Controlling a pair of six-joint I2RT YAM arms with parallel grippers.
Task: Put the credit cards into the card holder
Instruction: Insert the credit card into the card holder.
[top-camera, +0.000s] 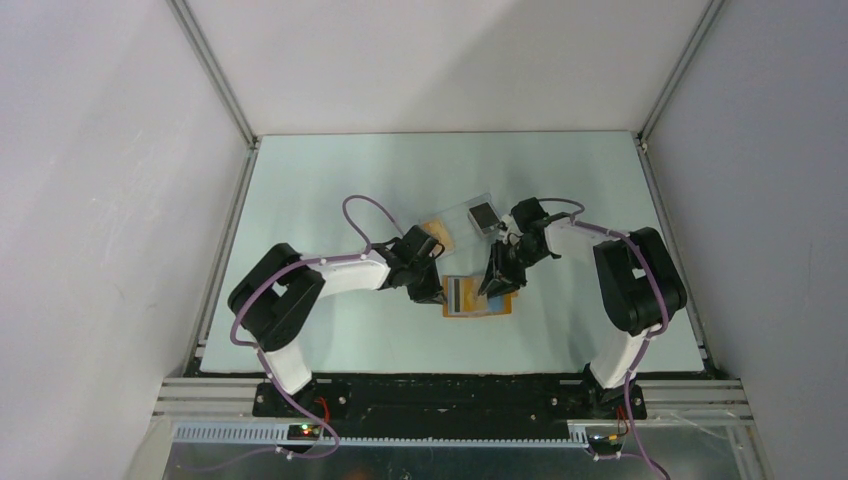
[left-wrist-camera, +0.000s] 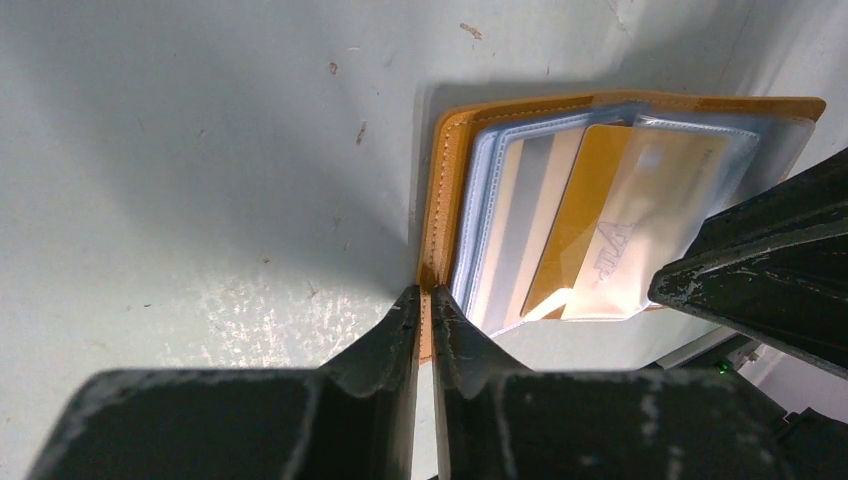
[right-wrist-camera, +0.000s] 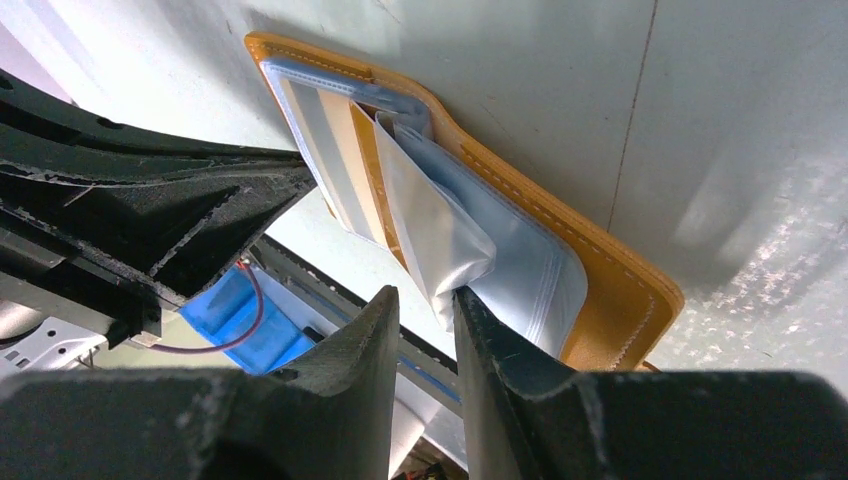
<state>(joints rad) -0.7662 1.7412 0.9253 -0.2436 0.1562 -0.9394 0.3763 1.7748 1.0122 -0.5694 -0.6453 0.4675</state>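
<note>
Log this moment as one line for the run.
card holder open on table | left gripper pinching its edge | right gripper jaws apart at clear sleeve

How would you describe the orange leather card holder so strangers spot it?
On the pale table, look between the left gripper and right gripper. The orange leather card holder lies open, showing clear sleeves; the rectangles behind it are tan and dark grey.

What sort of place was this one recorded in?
Probably a lab test booth: bare white walls, metal frame rails, a plain pale table with the left arm and right arm bolted at its near edge, working on an orange wallet.
</note>
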